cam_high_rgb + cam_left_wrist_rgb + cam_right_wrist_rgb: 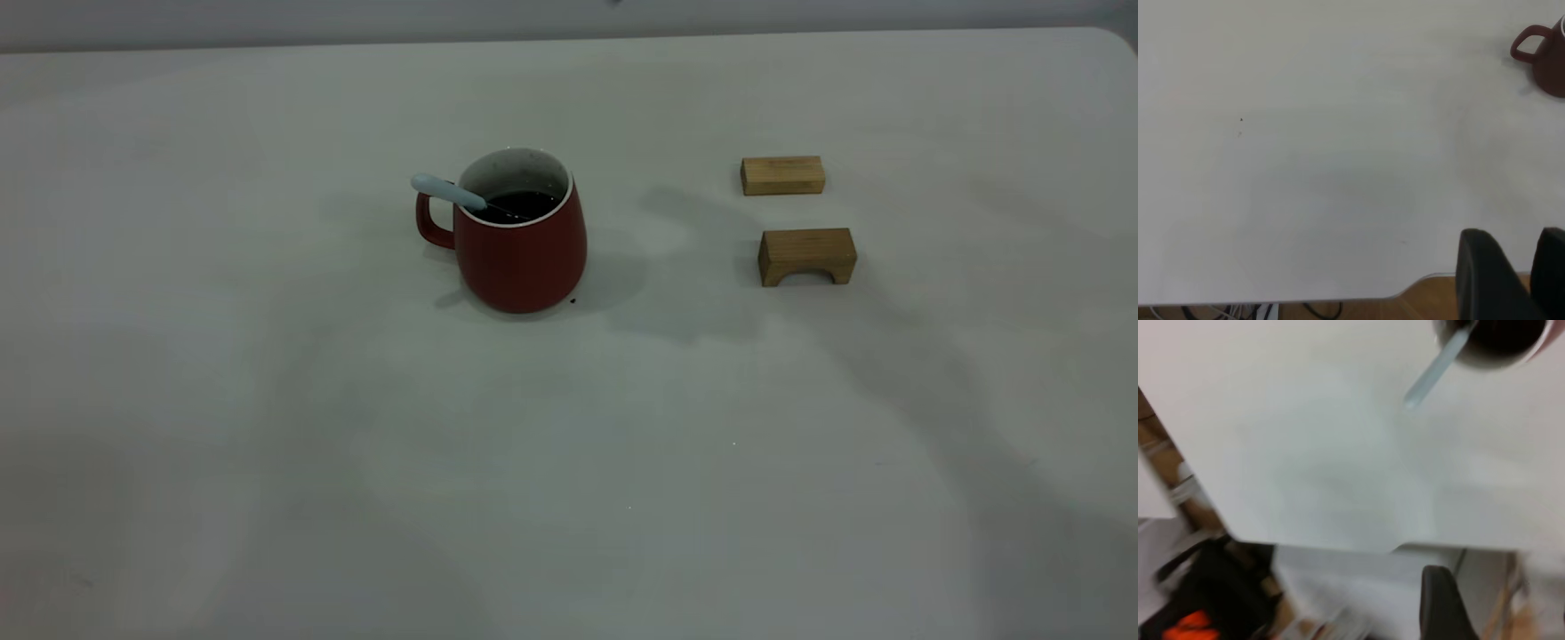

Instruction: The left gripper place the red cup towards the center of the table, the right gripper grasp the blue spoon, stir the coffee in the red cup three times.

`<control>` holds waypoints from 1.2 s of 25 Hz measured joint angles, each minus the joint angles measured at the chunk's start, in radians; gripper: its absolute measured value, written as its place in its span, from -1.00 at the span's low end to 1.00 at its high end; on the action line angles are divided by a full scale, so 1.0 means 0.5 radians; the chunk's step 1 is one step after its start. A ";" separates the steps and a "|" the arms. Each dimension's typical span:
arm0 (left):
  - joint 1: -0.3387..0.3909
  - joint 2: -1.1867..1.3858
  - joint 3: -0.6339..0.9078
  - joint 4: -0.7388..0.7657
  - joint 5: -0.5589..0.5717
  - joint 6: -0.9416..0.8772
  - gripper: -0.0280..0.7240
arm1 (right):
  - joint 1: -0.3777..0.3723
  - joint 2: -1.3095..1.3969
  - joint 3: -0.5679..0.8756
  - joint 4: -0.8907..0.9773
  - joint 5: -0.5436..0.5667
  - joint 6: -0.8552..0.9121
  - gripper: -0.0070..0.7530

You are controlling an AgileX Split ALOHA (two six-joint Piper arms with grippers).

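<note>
The smooth, matte pale table (267,444) carries the rounded, matte red cup (523,253) near its middle, handle towards the left arm's side, dark coffee (524,206) inside. The slim blue spoon (449,193) leans on the white rim, its pale handle slanting up over the cup's handle. Farther right stand two tan wooden blocks (782,175), one arched; the left gripper (1511,280) hangs off the table edge, fingers slightly apart, while for the right gripper (1441,607) I cannot tell.

Spoon (449,191) rests in cup (522,244), apparently left of blocks (807,256).

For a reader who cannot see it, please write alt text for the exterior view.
A red cup of dark coffee stands near the middle of a pale table, a blue spoon leaning in it over the handle side. Two wooden blocks lie to its right.
</note>
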 joint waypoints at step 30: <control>0.000 0.000 0.000 -0.001 0.000 0.002 -0.28 | -0.331 -3.549 1.886 -1.280 0.430 -0.972 0.26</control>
